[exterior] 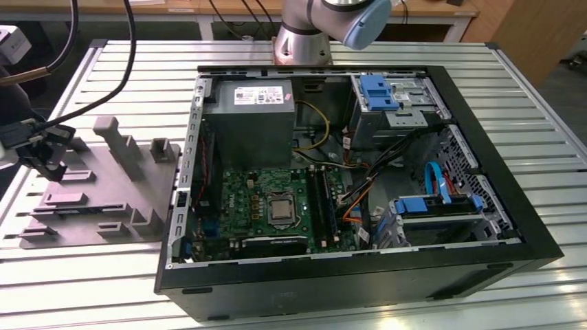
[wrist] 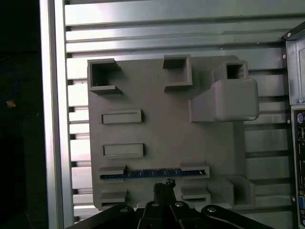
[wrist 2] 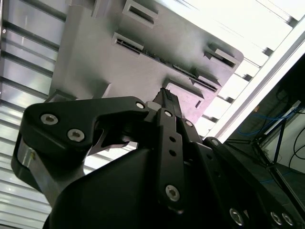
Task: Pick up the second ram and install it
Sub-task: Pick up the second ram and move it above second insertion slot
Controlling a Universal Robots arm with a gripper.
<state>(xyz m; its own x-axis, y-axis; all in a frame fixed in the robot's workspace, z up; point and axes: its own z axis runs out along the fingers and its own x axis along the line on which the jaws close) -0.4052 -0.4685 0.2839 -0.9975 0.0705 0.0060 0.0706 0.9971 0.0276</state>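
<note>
Fingers of the gripper [wrist: 166, 184] are pinched together to one narrow tip in both wrist views, with nothing held between them [wrist 2: 165, 94]. The second ram [wrist: 155, 172], a thin blue stick, stands on edge in a long slot of the grey fixture block [wrist: 157, 129], its two ends seated in raised grey holders. In the first wrist view the closed tip shows just beside the stick's middle, near it; whether the tip touches it cannot be told. The block also carries several small rectangular pockets and one taller rounded post, and it rests on the slatted metal table [wrist: 157, 33]. In the exterior view the gripper [exterior: 48, 168] hangs over the edge of the fixture block [exterior: 101, 199] toward the exterior view's left, well apart from the open computer case [exterior: 367, 275], which lies on the table to the exterior view's right of the block. Inside the case are the green motherboard [exterior: 266, 199], the long black slot rails [exterior: 321, 199] beside its processor socket, and the grey power-supply box [exterior: 249, 124].
</note>
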